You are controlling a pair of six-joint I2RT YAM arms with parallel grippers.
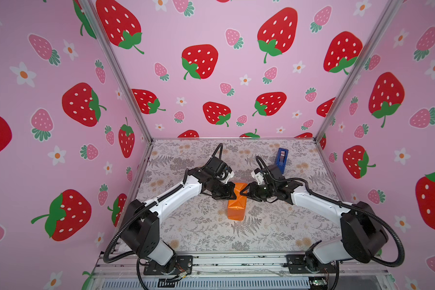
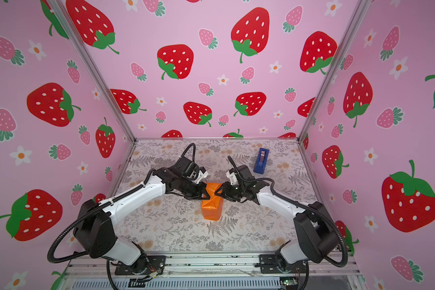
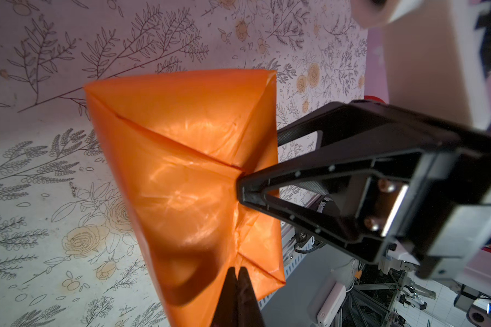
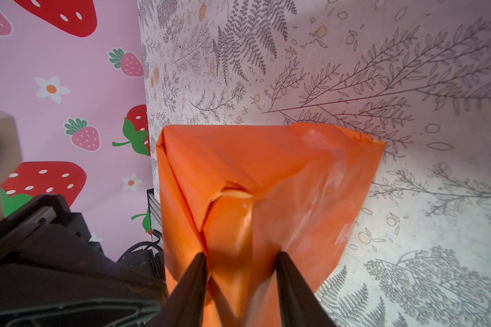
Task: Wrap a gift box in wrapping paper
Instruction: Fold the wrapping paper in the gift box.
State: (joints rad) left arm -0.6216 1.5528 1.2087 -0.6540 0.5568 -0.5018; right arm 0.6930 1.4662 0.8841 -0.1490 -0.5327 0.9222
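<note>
Wrapping paper [image 1: 237, 208] sits folded into an orange parcel in the middle of the worktop [image 1: 186, 231]. It covers the gift box all round, so you cannot see the box itself. Both grippers meet over the middle of the parcel, one from each side. Your left gripper [image 3: 236, 273] is clenched tight, and its tips press on the shiny paper. You cannot tell if any paper is pinched in it. Your right gripper [image 4: 240, 254] is not clenched. Its jaws stand apart with a bump of folded paper between them, and both fingers [image 4: 193, 277] touch that bump. A blue tape dispenser [image 1: 281, 159] stands behind the parcel, on its right, well apart from it.
</note>
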